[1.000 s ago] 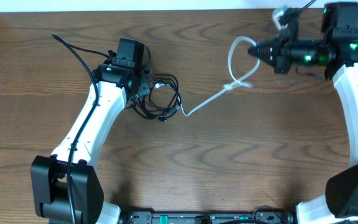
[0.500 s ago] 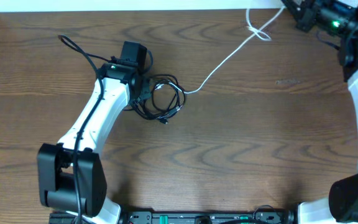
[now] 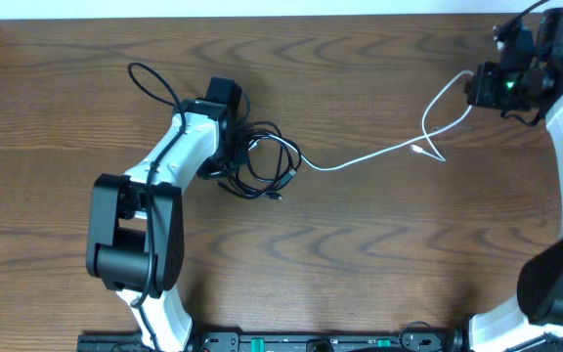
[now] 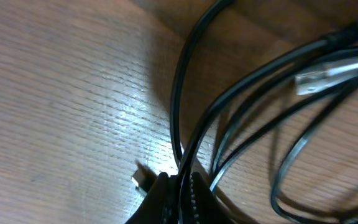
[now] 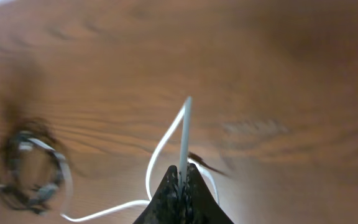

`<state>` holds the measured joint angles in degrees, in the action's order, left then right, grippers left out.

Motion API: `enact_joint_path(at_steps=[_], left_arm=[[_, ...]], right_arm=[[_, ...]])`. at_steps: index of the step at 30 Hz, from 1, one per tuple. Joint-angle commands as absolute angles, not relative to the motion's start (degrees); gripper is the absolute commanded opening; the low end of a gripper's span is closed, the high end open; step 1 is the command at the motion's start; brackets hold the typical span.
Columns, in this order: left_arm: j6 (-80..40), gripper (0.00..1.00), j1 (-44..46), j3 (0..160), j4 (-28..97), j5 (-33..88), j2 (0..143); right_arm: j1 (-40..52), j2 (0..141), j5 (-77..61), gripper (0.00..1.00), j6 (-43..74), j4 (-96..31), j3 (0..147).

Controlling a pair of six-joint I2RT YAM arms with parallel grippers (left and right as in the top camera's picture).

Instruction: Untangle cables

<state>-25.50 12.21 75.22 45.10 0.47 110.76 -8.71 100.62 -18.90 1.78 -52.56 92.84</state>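
- The left claw is pinching the thin black cord, which is lying coiled on the dark wooden tabletop.
- The right claw is gripping the thin white cord, which is trailing from that coil.

You have a table of brown wood with dark wavy grain. In the left wrist view it shines a little where the light hits it. Your black cable has a smooth, shiny plastic skin. Your white cable looks smooth and plastic too, but less shiny. The left arm has a hard, glossy white shell. The left gripper has dull black fingers with small ridges.
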Motion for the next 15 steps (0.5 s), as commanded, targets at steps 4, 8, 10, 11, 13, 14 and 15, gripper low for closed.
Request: enact_joint_path(at_steps=[4, 8, 10, 11, 13, 14, 15], left_arm=[[-25.6, 0.08, 12.2, 75.1, 45.4, 1.3, 112.6], [-25.6, 0.08, 12.2, 75.1, 45.5, 1.3, 112.6], [-25.6, 0.08, 12.2, 75.1, 45.6, 1.3, 112.6], [-25.6, 0.08, 12.2, 75.1, 45.6, 1.3, 112.6], [-25.6, 0.08, 12.2, 75.1, 45.6, 1.3, 112.6], [-25.6, 0.08, 12.2, 75.1, 45.6, 1.3, 112.6], [-25.6, 0.08, 12.2, 75.1, 45.6, 1.3, 112.6]], right_arm=[[-8.5, 108.4, -13.5, 0.01, -0.9, -54.3, 92.9], [-8.5, 112.1, -14.2, 0.18, -0.9, -55.0, 92.9], [-8.5, 113.3, -15.2, 0.55, -1.0, -55.7, 92.9], [-8.5, 113.8, -16.1, 0.67, -1.0, -56.1, 92.9], [-8.5, 114.3, -17.6, 0.81, -1.0, -56.2, 92.9], [-8.5, 114.5, -18.6, 0.85, -2.7, -56.1, 92.9], [-8.4, 114.5, -19.3, 0.86, -3.4, -56.1, 92.9]])
